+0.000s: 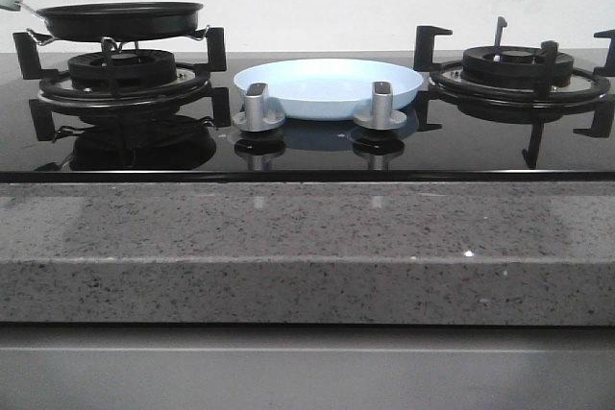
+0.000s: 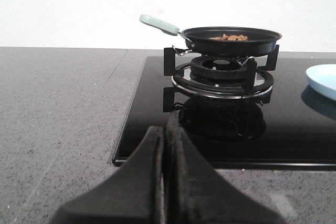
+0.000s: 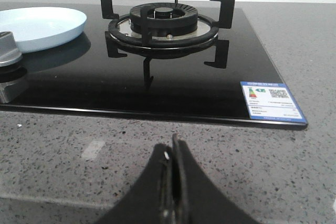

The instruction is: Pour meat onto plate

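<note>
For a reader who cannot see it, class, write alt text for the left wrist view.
A black frying pan holding small brown meat pieces sits on a gas burner, its pale green handle pointing left. The left gripper is shut in the foreground, and a blue plate peeks in at the edge.

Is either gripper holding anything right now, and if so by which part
Nothing is held. The left gripper and right gripper are both shut and empty, short of the stove.

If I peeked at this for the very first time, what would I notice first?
Probably the pale-blue plate, sitting empty in the middle of the shiny black stove, behind two silver knobs. Next, the black frying pan on the left burner, with little orange-brown meat pieces inside. Both grippers are shut, holding nothing.
</note>
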